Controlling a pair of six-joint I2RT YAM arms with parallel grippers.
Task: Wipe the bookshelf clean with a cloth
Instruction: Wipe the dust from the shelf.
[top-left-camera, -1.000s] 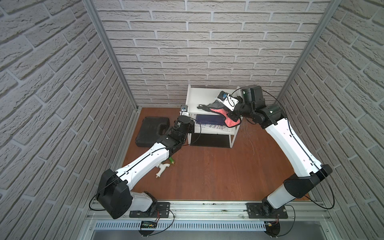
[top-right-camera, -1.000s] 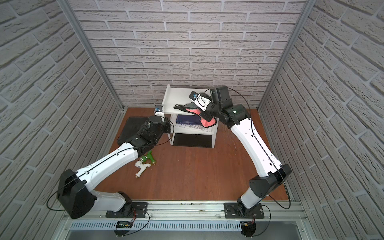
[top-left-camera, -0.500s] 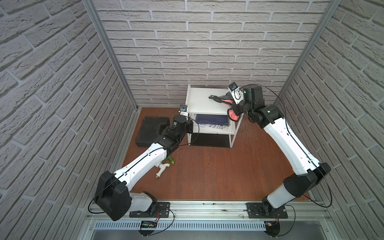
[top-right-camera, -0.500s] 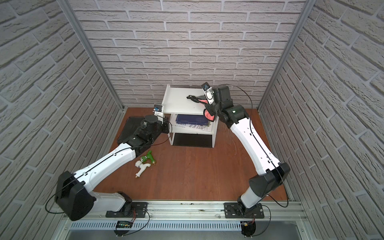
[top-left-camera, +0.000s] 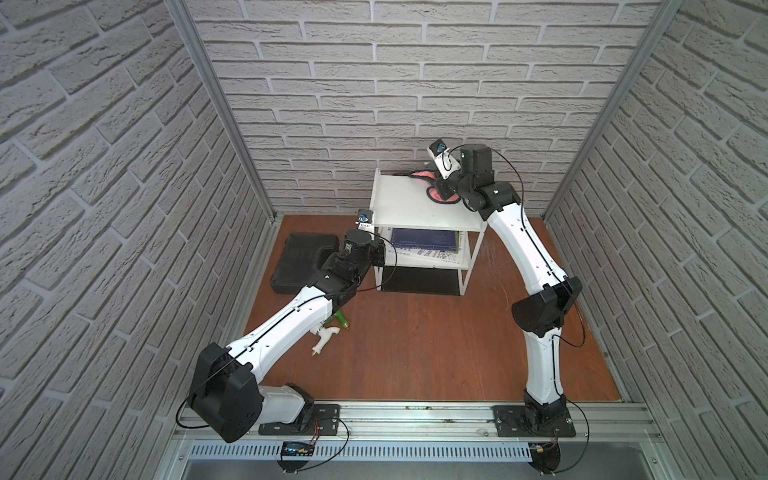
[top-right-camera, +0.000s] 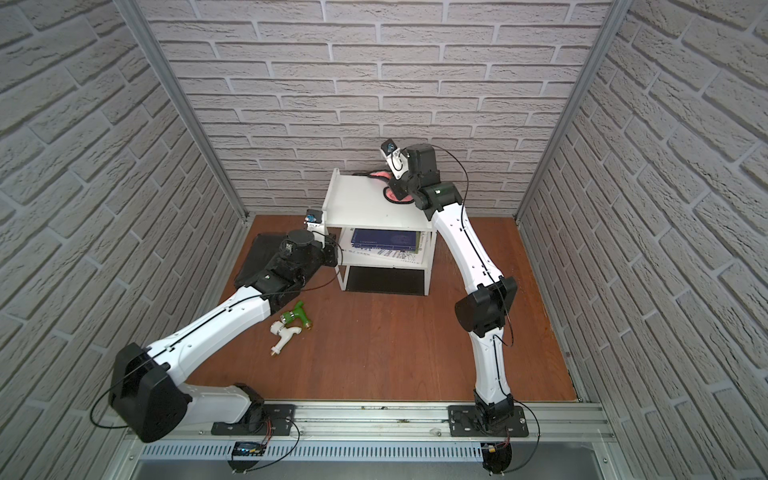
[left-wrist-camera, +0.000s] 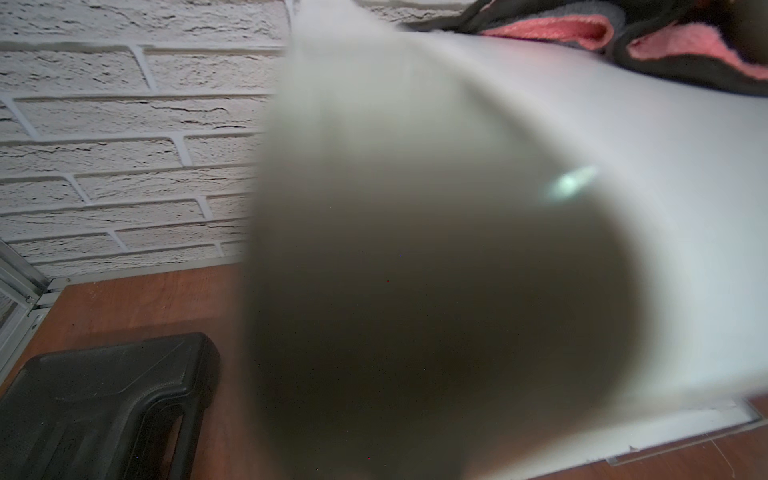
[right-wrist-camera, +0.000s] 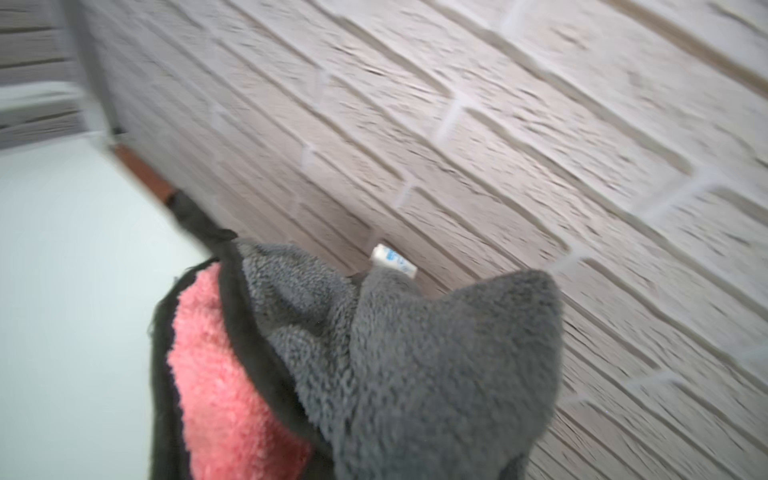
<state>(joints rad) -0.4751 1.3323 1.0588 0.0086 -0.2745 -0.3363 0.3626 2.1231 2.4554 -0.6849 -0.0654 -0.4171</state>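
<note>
Up at the back right corner of the shelf (top-left-camera: 407, 203), the cloth (top-left-camera: 440, 194) lies bunched on the top board, with one dark flap over the rear edge by the wall. The rest of that board is bare white out to its left and front edges. The right gripper (top-left-camera: 444, 189) is clamped on the cloth, whose grey and pink folds fill the lower middle of its wrist view. The left gripper (top-left-camera: 380, 255) sits closed at the shelf's left front post; whether it pinches the post cannot be told. Books (top-left-camera: 424, 241) lie on the middle board. The shelf stands against the back brick wall on a wooden floor (top-left-camera: 415, 345). A black case (top-left-camera: 299, 262) lies just to its left, and a white-and-green tap (top-left-camera: 328, 332) lies nearer the front.
</note>
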